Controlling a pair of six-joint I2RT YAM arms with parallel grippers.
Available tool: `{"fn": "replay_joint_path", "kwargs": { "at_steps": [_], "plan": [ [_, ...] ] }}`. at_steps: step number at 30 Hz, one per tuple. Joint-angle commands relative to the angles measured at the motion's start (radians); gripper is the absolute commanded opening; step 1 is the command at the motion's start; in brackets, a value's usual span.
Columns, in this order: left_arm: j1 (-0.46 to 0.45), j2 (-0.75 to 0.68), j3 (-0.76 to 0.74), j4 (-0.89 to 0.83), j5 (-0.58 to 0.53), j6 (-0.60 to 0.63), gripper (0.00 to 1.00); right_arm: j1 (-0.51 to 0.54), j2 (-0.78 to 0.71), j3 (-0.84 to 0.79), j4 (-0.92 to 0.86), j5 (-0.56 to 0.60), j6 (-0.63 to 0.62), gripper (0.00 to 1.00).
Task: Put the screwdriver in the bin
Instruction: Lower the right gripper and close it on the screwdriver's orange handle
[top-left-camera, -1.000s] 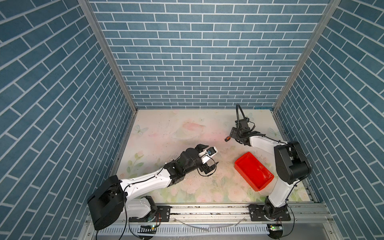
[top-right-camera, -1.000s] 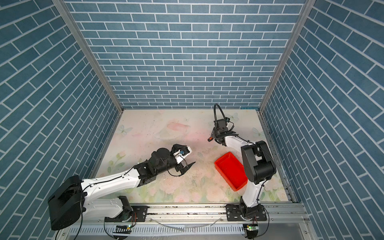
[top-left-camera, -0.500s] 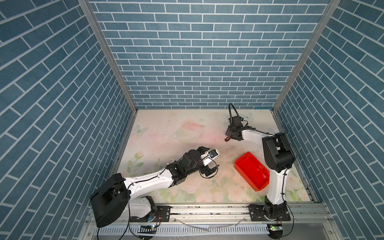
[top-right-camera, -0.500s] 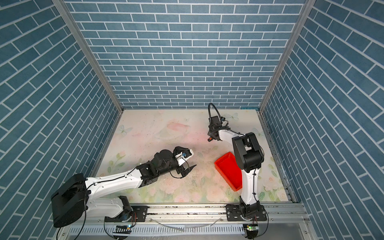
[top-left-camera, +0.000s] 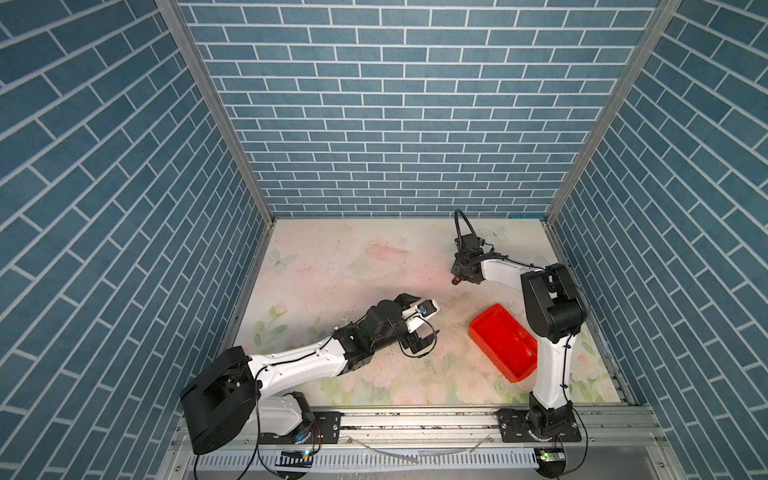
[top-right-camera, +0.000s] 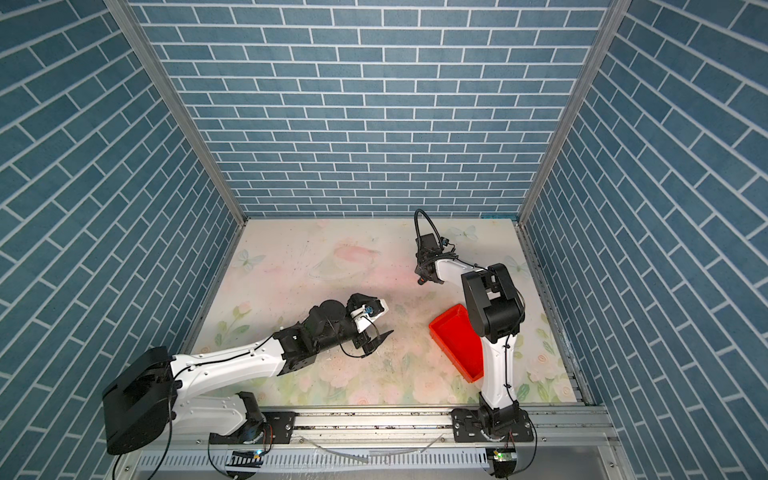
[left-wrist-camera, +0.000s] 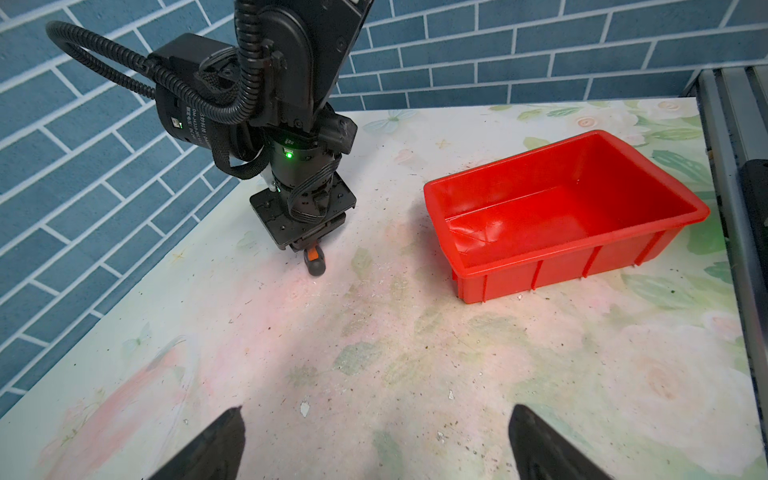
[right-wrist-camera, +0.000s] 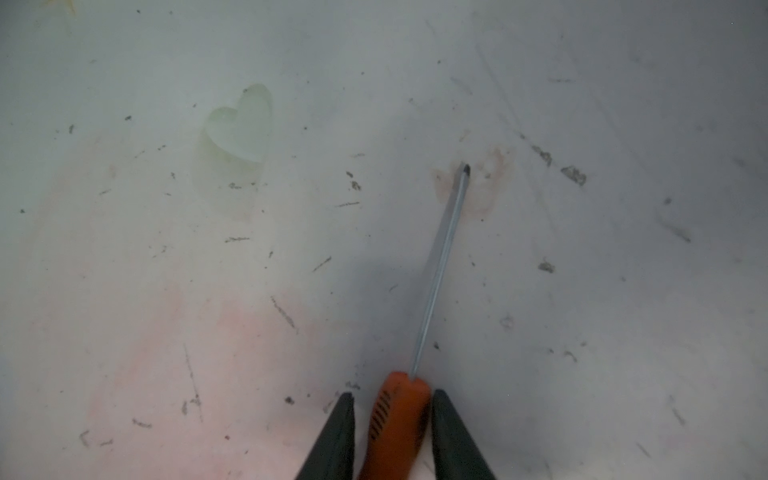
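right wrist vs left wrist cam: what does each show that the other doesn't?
Only right wrist: the thin shaft and tip of the screwdriver, and the right gripper, fingers tight on both sides of the orange handle. Only left wrist: the bin, empty, apart from that gripper; the handle's black butt end; the left gripper, open, holding nothing. Both: the orange handle and the scuffed table.

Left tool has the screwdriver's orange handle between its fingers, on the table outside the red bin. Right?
Not the left: the right tool has the handle of the screwdriver between its fingers, on the table outside the bin, as the right wrist view shows. The left tool is open.
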Motion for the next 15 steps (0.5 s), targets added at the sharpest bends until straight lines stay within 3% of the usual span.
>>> {"fn": "replay_joint_path", "kwargs": {
  "at_steps": [1,9,15],
  "plan": [
    [-0.009,0.012,0.005,0.017,-0.005,-0.004,1.00,0.004,-0.019,-0.030,-0.051,-0.012,0.013,0.24],
    [-0.010,-0.007,0.003,-0.004,-0.014,0.008,1.00,0.002,-0.074,-0.085,-0.029,-0.026,-0.025,0.01],
    [-0.017,-0.022,0.005,-0.016,-0.019,0.009,1.00,-0.003,-0.120,-0.104,-0.011,-0.058,-0.119,0.00]
  ]
}}
